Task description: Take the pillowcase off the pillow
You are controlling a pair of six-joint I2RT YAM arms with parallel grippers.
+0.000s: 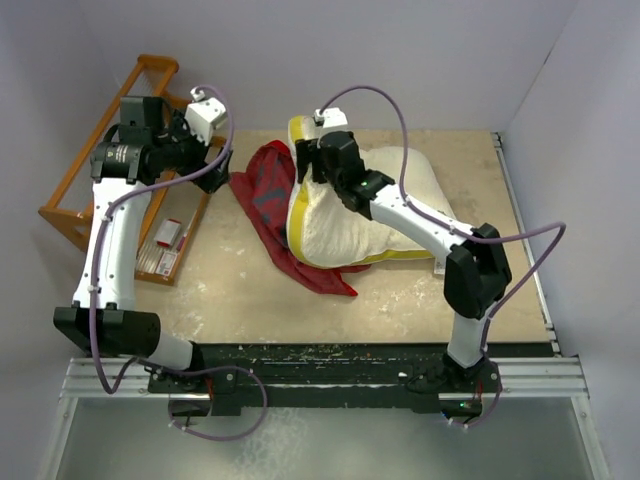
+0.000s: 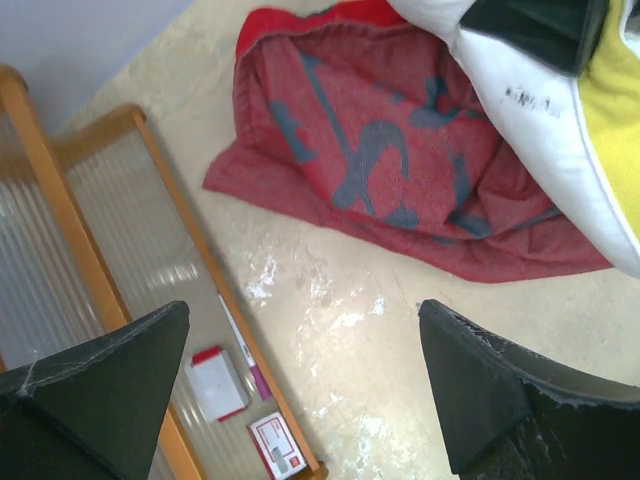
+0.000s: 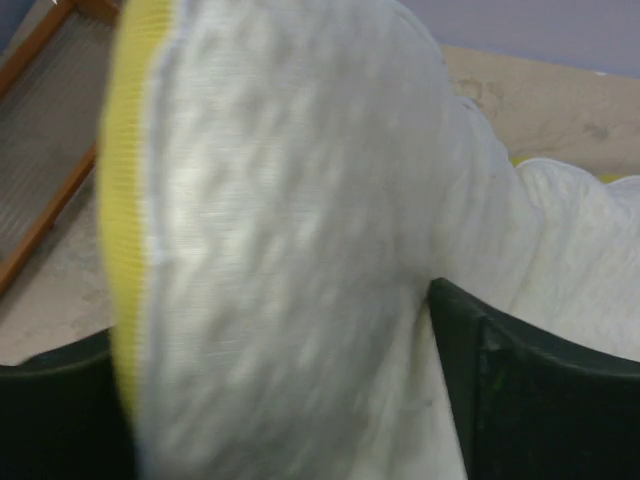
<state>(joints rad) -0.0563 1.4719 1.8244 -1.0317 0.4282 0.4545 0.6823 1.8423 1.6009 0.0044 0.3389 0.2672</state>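
Observation:
The cream pillow (image 1: 350, 215) lies mid-table, its left end with the yellow band raised. My right gripper (image 1: 305, 165) is opening around that raised end; in the right wrist view the pillow (image 3: 300, 200) fills the space in my right gripper (image 3: 290, 400). The red pillowcase (image 1: 268, 195) lies crumpled on the table left of the pillow, partly under it, dull red inner side up. My left gripper (image 1: 215, 180) is open and empty just left of the pillowcase. In the left wrist view the left gripper (image 2: 300, 390) hovers over bare table, below the pillowcase (image 2: 380, 150) and pillow (image 2: 540, 130).
A wooden tray (image 1: 110, 180) stands at the left edge under my left arm, holding small red-and-white boxes (image 2: 215, 385) and a pen. White walls close the back and right sides. The table (image 1: 240, 290) is scuffed beige.

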